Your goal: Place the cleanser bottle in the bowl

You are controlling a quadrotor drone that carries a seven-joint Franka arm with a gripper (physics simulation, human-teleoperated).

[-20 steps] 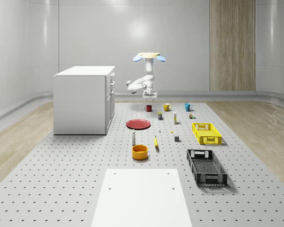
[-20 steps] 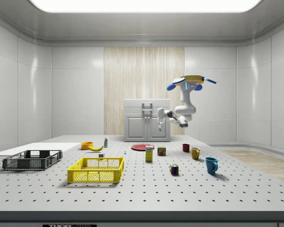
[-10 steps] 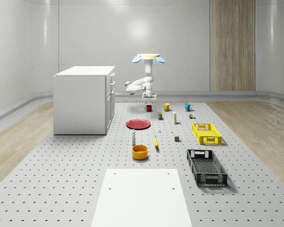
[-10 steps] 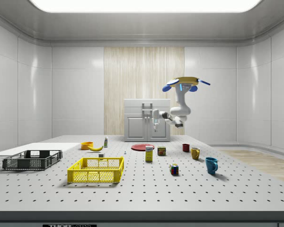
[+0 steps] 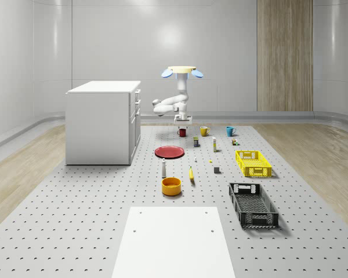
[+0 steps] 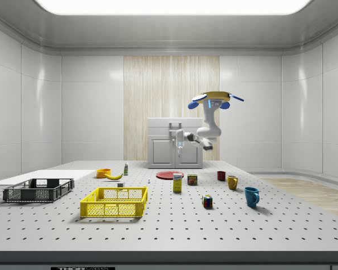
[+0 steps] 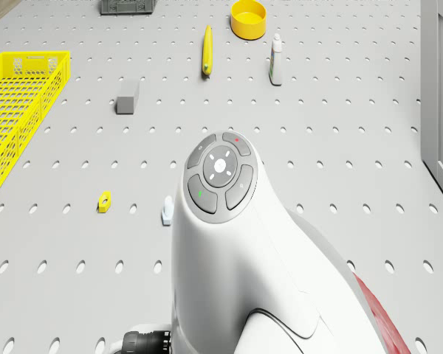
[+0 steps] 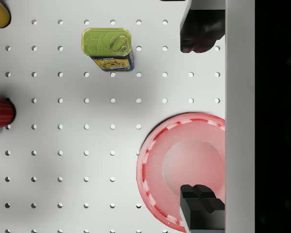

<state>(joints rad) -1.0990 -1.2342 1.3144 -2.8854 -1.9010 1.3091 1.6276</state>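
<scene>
The cleanser bottle point(image 5: 163, 168) is small and white and stands upright on the pegboard table just behind the orange bowl point(image 5: 171, 185). The drone view has both too, bottle point(image 7: 277, 60) beside bowl point(image 7: 249, 18). The drone point(image 5: 182, 70) hovers high over the far part of the table, well away from them. My gripper point(image 5: 182, 119) hangs below it, pointing down over the red plate point(image 5: 169, 152). In the wrist view the gripper point(image 8: 200, 118) is open, its dark fingers point(image 8: 199, 29) wide apart above the plate point(image 8: 184, 165), with nothing held.
A white cabinet point(image 5: 101, 121) stands at the whole-scene view's left. A banana point(image 5: 191, 173), a yellow crate point(image 5: 253, 163) and a black crate point(image 5: 253, 204) lie to the bowl's right. Mugs point(image 5: 204, 131) and a can point(image 8: 108, 48) sit near the plate. A white sheet point(image 5: 174, 240) lies in front.
The drone and arm have drifted toward the side view's left and sunk slightly, carrying the gripper from near the mugs to over the red plate. The objects have not moved.
</scene>
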